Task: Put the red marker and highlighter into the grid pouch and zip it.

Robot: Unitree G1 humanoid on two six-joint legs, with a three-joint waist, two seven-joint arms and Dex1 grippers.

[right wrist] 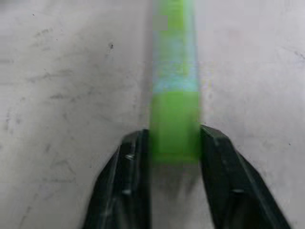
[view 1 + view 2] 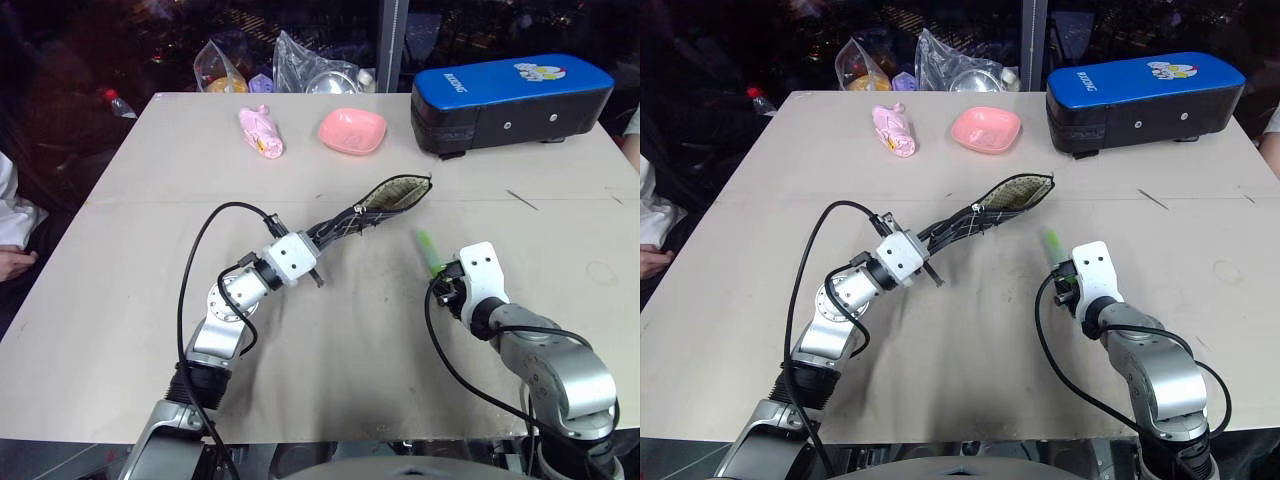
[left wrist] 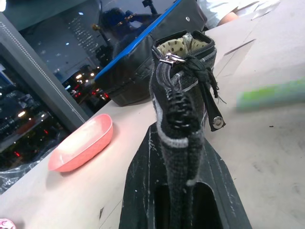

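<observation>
My left gripper is shut on one end of the grid pouch and holds it slanting up off the table. The pouch's open mouth, with a dotted lining, is at its far end. The zipper pull hangs beside it. The light-green highlighter lies on the table to the pouch's right. My right gripper is low over its near end, with both black fingers closing around its sides. The red marker is out of view.
A blue-topped black case stands at the back right. A pink dish and a pink crumpled item lie at the back middle, with plastic bags behind them. A person's sleeve is at the left edge.
</observation>
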